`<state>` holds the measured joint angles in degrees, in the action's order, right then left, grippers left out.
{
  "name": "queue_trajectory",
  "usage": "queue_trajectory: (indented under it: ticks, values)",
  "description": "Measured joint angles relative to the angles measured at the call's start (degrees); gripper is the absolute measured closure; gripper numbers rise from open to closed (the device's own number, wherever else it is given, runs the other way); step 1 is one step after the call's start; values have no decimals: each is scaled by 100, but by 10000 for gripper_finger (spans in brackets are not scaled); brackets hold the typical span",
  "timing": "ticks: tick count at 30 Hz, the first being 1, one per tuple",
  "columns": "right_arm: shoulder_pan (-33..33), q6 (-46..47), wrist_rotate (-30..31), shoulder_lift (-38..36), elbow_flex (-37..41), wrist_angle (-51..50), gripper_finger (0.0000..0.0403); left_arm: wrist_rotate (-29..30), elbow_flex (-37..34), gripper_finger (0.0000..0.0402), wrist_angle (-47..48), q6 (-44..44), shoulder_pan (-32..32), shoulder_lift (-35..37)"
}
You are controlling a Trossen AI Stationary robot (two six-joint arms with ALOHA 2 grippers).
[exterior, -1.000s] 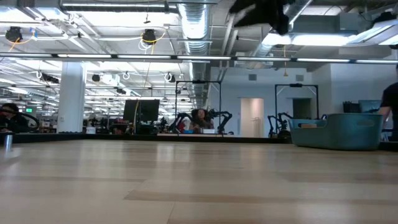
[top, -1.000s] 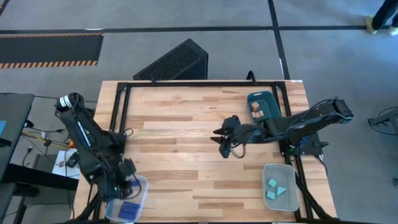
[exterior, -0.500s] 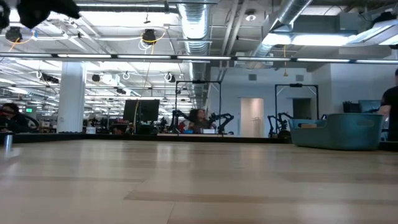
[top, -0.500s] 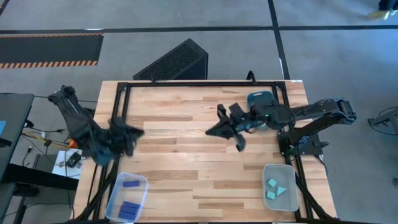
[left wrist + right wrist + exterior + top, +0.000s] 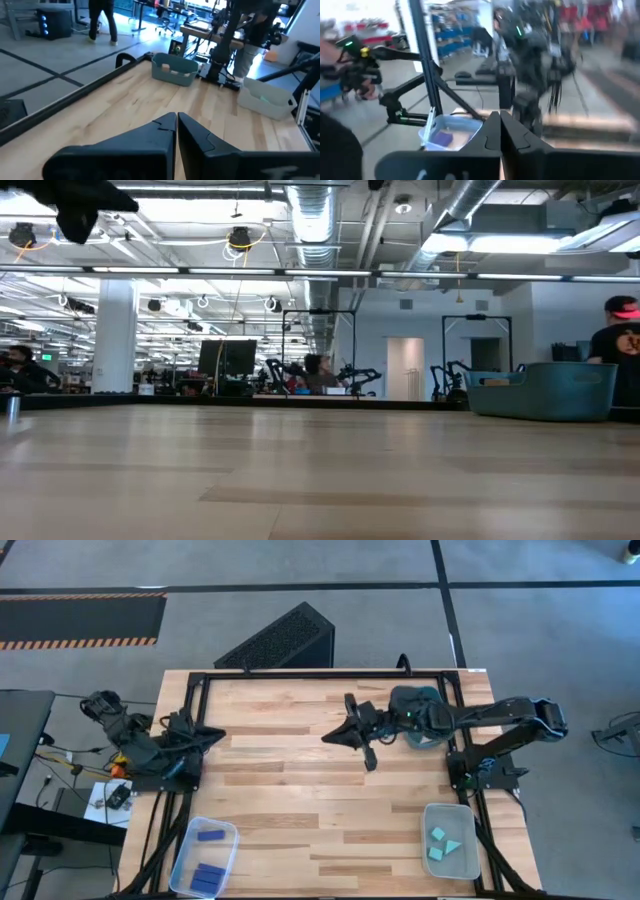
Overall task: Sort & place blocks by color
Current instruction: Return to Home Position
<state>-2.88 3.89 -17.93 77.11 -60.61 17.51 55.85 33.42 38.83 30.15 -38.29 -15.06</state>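
Left pincer (image 5: 176, 118): its two dark fingers are pressed together with nothing between them. It hangs over the left edge of the counter (image 5: 300, 802), about halfway between near and far.
Right pincer (image 5: 500, 119): its fingers are pressed together too, and it holds nothing. It is up over the middle of the counter, a bit toward the far side, and it points left.
Right arm (image 5: 500, 715): it reaches in from the right edge and passes over the dark teal bin (image 5: 170, 78), hiding most of the inside from above.
Dark teal bin: it sits at the far right corner of the counter.
Pale wood blocks (image 5: 176, 72): pale bits show just inside the bin's rim, too small to say more.
Blue blocks (image 5: 211, 835): a few lie flat in the clear tray (image 5: 185, 848) at the near left corner.
Teal blocks (image 5: 438, 835): three lie in the other clear tray (image 5: 464, 866) at the near right corner, well apart from both pincers.
Black slanted box (image 5: 285, 640): it sits on the floor past the far edge.
Person (image 5: 617, 340): someone in a dark shirt stands far right in the room behind.
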Motion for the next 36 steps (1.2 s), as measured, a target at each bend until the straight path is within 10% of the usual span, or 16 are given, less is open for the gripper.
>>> queue_trajectory:
  ticks: [11,26,36]
  values:
    - [-179,-1133,-628,-25,-3,116,399,-231,-847,401,-1207,-1695,256,1510]
    - [-74,-341,-204,1066,4,1548,398,-1839,-1694,401,-4148,-2999,1227,116]
    - [282,-951,-323,268,-11,172,400,-5163,-1679,401,-5437,-2605,3798,-1308]
